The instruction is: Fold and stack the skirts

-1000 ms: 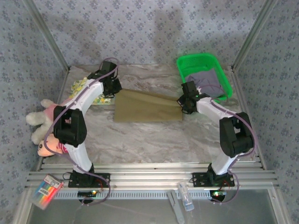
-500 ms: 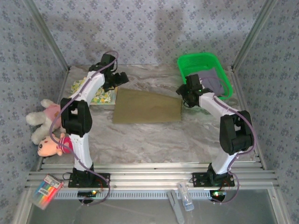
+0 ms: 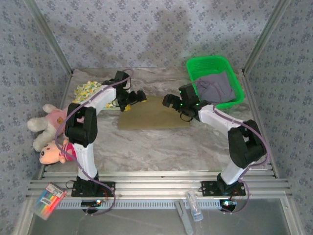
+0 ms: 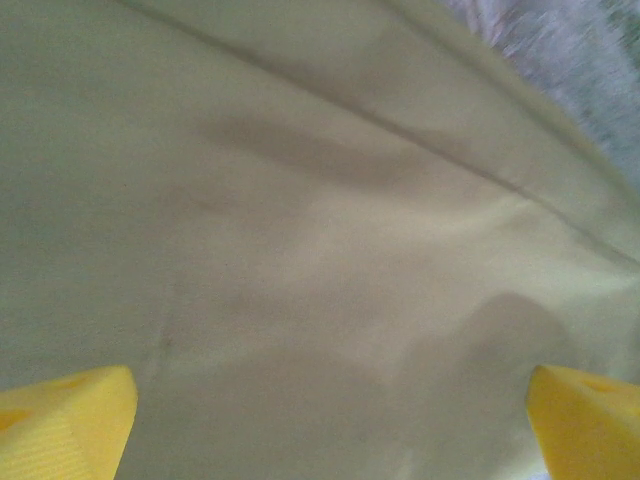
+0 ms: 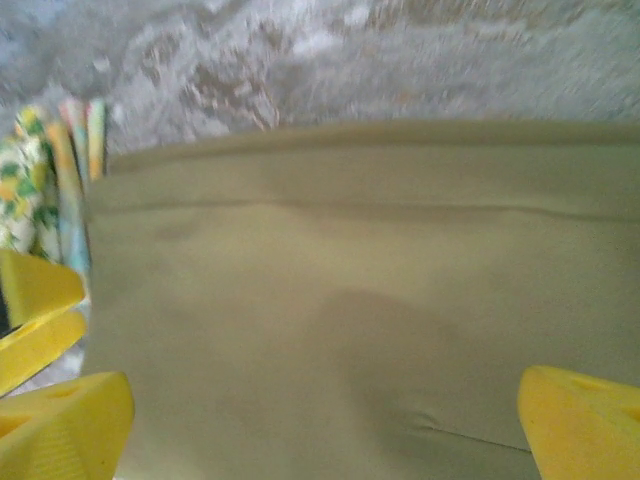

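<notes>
The olive-khaki skirt [image 3: 154, 115] is the biggest cloth out. It lies flat at the middle of the counter [image 3: 156, 144], toward the back, and a straight seam or fold line crosses it in the right wrist view [image 5: 350, 300]. It looks like thin, matte woven fabric, so I judge it to be light and limp. It should droop from wherever it is lifted and may slide over the smooth top. A pinch at two matching corners of one edge should keep it square, taking every layer, while a pinch mid-panel would only bunch it.

The lavender skirt [image 3: 215, 88] sits crumpled in the green basket [image 3: 208, 61] at the back right, spilling toward the basket's near wall. It is soft too, and its hem would need finding first. A floral skirt [image 3: 88, 89] lies at the back left, and patterned cloth edges [image 5: 40, 180] show just beside the olive one.

The left claw [image 3: 133, 100] and right claw [image 3: 168, 100] hang over the olive skirt's back half. Both are spread wide with nothing between their yellow fingers [image 4: 60, 420], only cloth below.

Blue-grey wallpapered walls [image 3: 146, 29] close in the back and sides. The counter is marble-patterned and slick-looking, with a broad bare stretch in front. Pink plush toys [image 3: 49, 125] crowd its left edge, well apart from the work.
</notes>
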